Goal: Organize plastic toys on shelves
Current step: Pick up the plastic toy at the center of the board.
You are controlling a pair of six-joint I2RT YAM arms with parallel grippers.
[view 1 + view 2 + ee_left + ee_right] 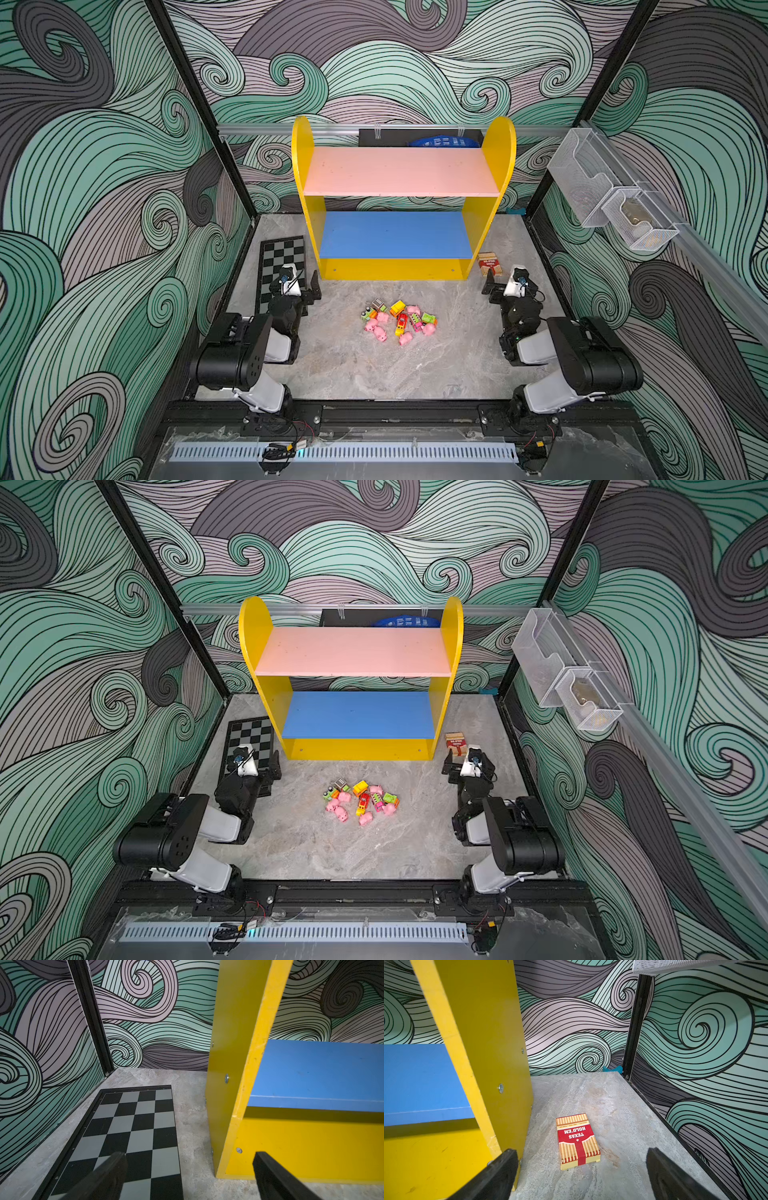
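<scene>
Sorting is only being set up: glossy plastic toys (399, 322), pink pigs and tiny vehicles, are being left heaped on the grey tabletop (332, 374) in front of the bare yellow two-tier shelves (399, 172), left gripper (189, 1158) and right gripper (582, 1154) being held spread, empty, with an inward reach judged due next.

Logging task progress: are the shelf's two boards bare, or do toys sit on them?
Bare. In both top views the pink upper board and blue lower board hold nothing; the toys lie heaped on the tabletop.
</scene>
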